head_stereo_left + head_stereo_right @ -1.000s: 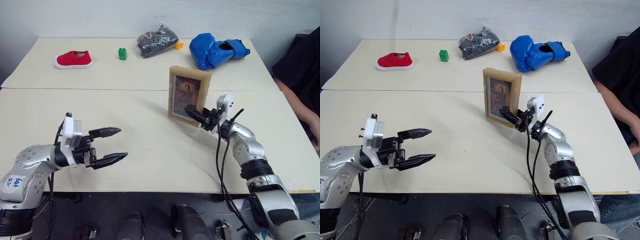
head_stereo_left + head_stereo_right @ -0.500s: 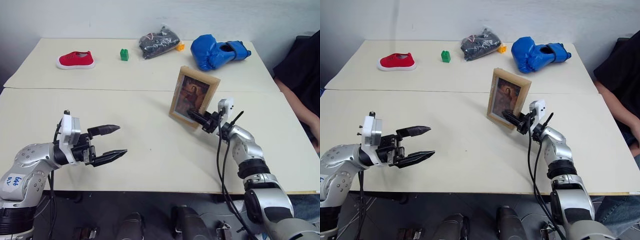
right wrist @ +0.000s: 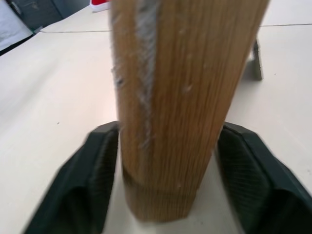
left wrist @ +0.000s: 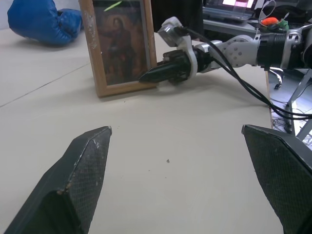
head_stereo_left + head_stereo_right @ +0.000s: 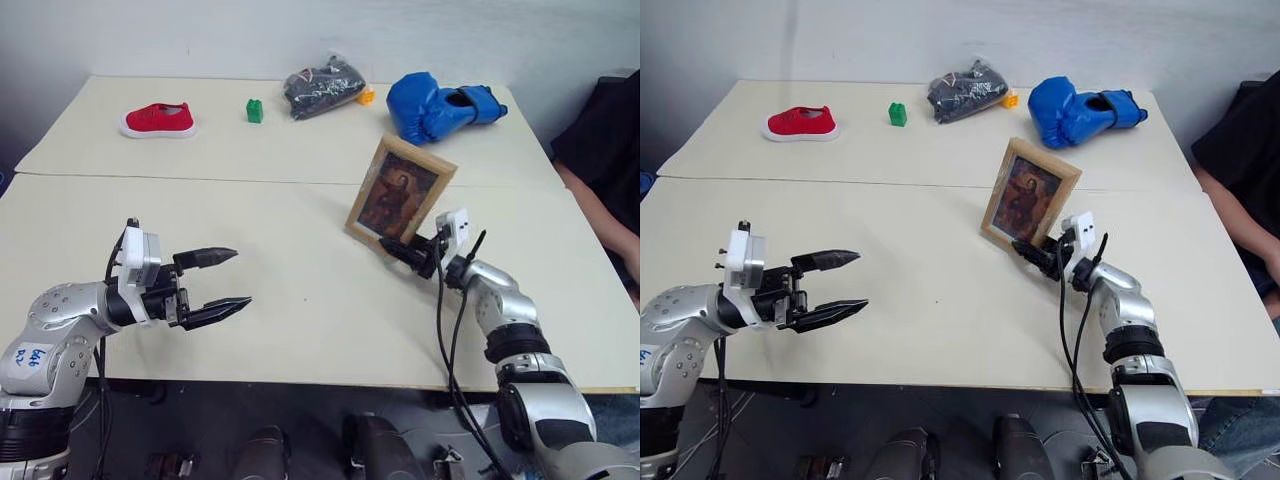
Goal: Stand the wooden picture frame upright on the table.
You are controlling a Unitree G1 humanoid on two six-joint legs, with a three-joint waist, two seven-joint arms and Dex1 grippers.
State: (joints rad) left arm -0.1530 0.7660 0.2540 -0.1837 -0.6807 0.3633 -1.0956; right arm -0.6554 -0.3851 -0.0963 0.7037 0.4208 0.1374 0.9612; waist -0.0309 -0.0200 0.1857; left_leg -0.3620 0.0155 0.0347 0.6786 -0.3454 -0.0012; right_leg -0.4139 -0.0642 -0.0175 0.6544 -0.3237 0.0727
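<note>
The wooden picture frame (image 5: 400,190) stands on its lower edge near the middle of the table (image 5: 290,225), picture facing me and top leaning to the right. My right gripper (image 5: 393,247) is open at the frame's lower right corner. In the right wrist view its fingers (image 3: 100,170) flank the frame's wooden side edge (image 3: 180,97), and the grey stand (image 3: 253,66) shows behind. My left gripper (image 5: 241,277) hovers open and empty over the table's front left, well apart from the frame (image 4: 119,46).
Along the far side lie a red shoe (image 5: 158,120), a green block (image 5: 255,110), a black bag (image 5: 322,85) and a blue boxing glove (image 5: 440,103). A person (image 5: 605,170) sits at the right edge. A seam (image 5: 200,179) crosses the tabletop.
The frame's top has tipped to the right and the frame has shifted right. My right gripper sank lower with it and its fingers have spread. The left gripper kept still.
</note>
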